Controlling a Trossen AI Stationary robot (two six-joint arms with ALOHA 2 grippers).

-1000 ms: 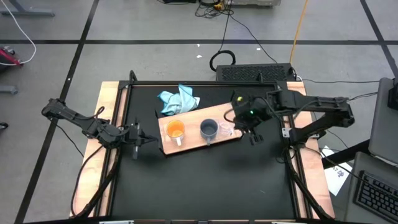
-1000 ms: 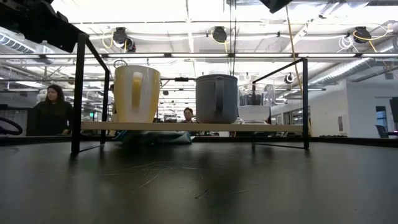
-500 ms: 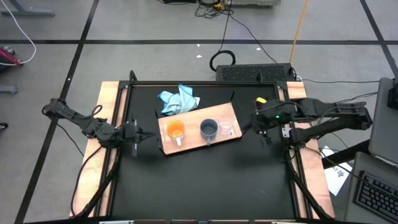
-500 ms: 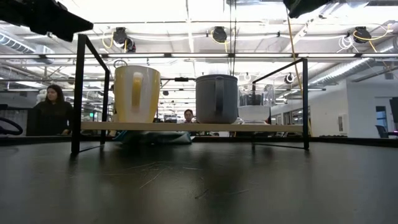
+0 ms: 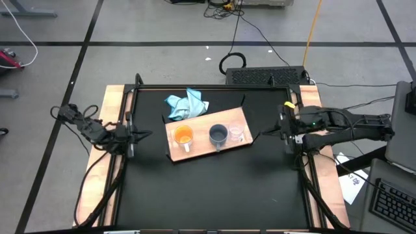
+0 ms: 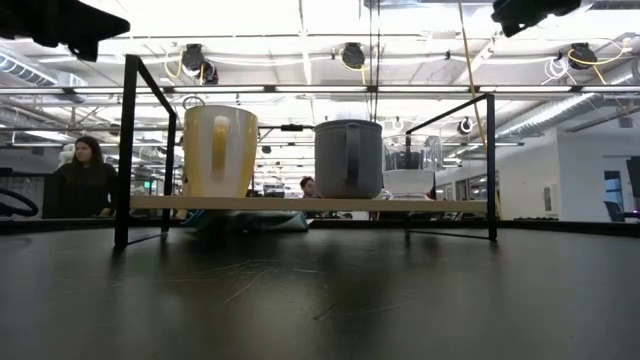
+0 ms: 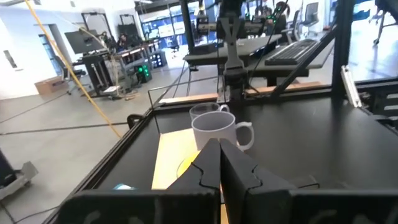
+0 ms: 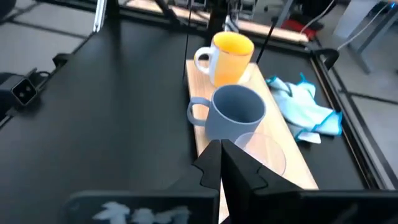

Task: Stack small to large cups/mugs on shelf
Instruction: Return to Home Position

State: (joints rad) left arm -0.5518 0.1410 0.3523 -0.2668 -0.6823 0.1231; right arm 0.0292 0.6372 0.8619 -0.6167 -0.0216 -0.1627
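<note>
We log orange mug [image 5: 184, 136], grey-blue mug [image 5: 218, 135] and glass cup [image 5: 236, 134] ranked large-to-small from 9 toward 3 o'clock on the shelf [image 5: 201, 122], hence, we judge, left gripper [image 5: 140, 133] at 9 and right gripper [image 5: 270, 132] at 3 parked clear, both clenched empty.

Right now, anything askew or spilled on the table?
The shelf sits rotated against the table's edges, and a crumpled blue cloth lies by its back edge. Orange mug, grey mug and glass cup stand upright in a row on the shelf; no spill. Left arm and right arm wait at the sides, jaws shut.
</note>
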